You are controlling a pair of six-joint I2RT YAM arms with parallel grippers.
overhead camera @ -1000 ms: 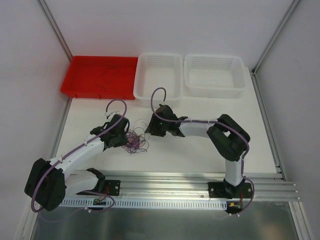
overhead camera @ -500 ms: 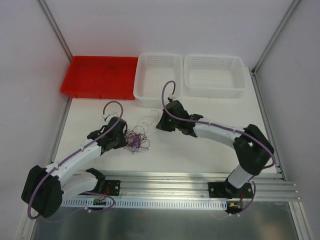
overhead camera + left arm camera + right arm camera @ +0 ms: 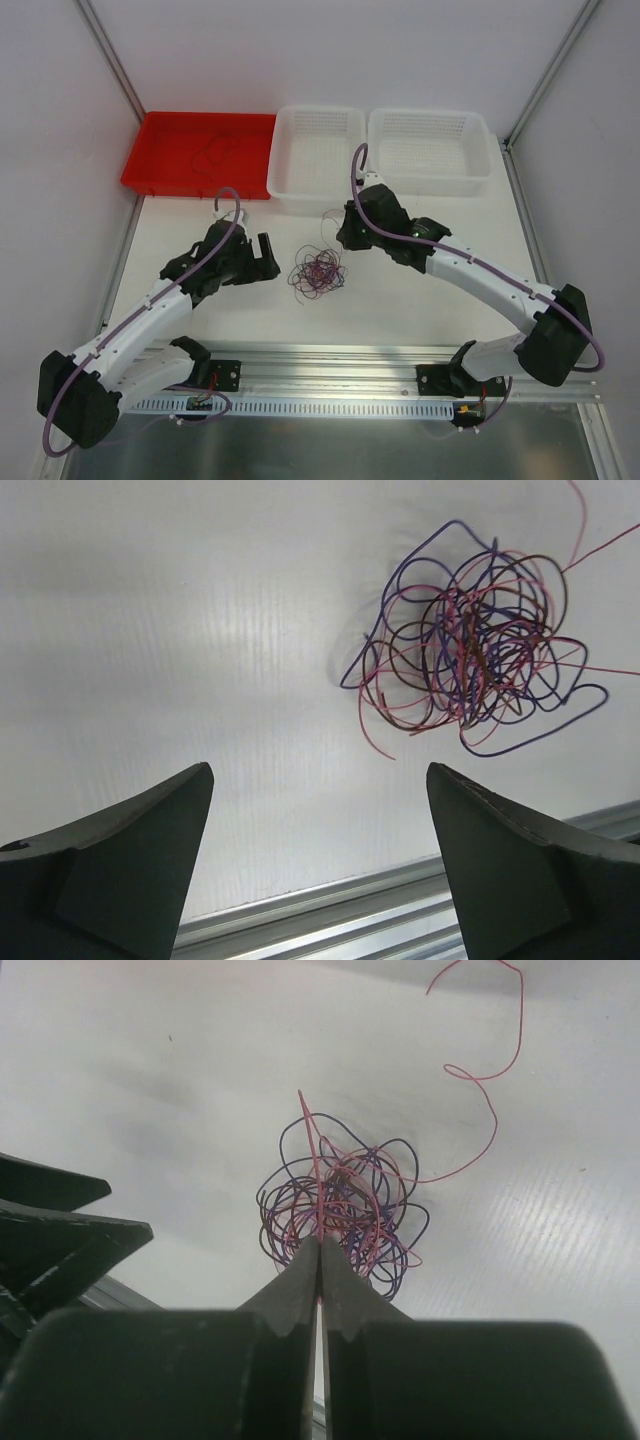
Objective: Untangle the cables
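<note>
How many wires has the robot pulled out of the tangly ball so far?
Only one looks done: a dark wire lies in the red tray. The right gripper is shut on a red wire from the tangle; the left gripper hangs open. The rest are knotted together on the table.

1. One tangle of cables (image 3: 316,270).
2. One red tray (image 3: 160,178), behind-left of the tangle, holding one loose cable (image 3: 215,152).
3. Two white baskets (image 3: 315,150) behind the tangle.
4. Two robot arms (image 3: 150,310) flanking the tangle.
</note>
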